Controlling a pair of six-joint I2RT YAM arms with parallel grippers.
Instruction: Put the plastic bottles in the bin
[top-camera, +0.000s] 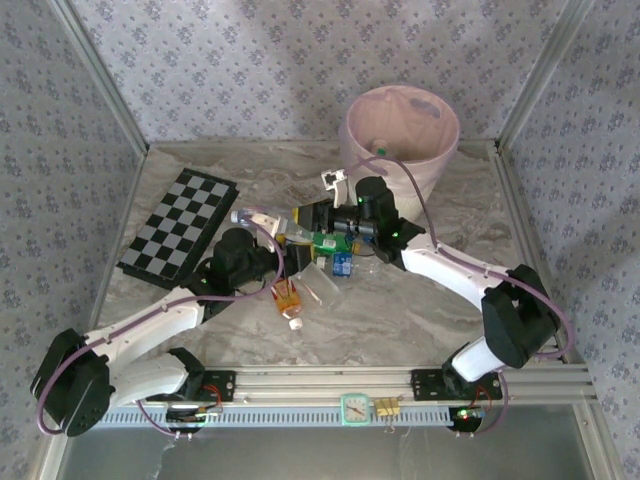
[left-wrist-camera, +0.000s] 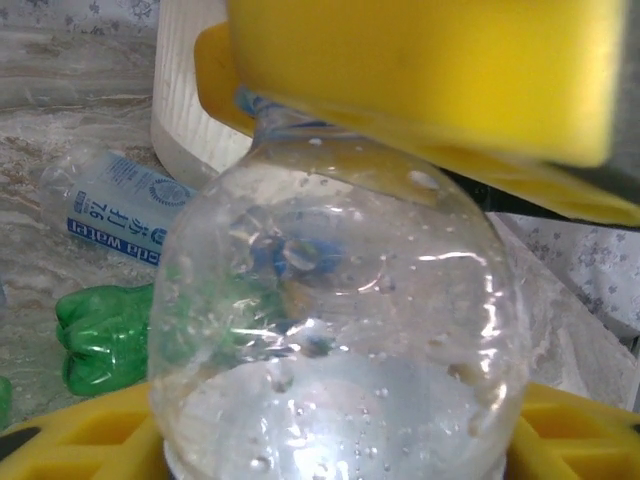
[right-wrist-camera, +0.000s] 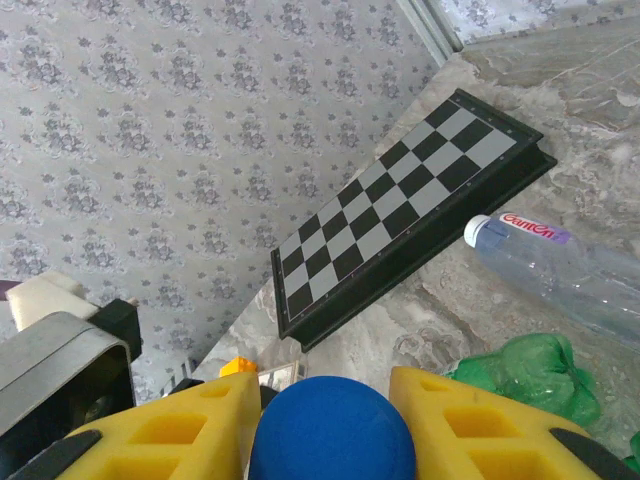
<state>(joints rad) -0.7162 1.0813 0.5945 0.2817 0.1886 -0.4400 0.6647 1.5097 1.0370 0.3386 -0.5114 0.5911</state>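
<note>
Right gripper clamped tight on round blue bottle cap. Left gripper straddles clear plastic bottle, fingers touching it; cannot tell if it truly grips. Crushed green plastic bottle lies just beside. Round white pink-lined bin stands beyond both grippers

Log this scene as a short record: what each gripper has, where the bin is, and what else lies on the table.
left gripper: clear bottle between its fingers, grip unclear
right gripper: shut on that bottle's blue cap
bin: upright at the table's far edge
also on table: green bottle, orange-red bottle, checkered board
</note>
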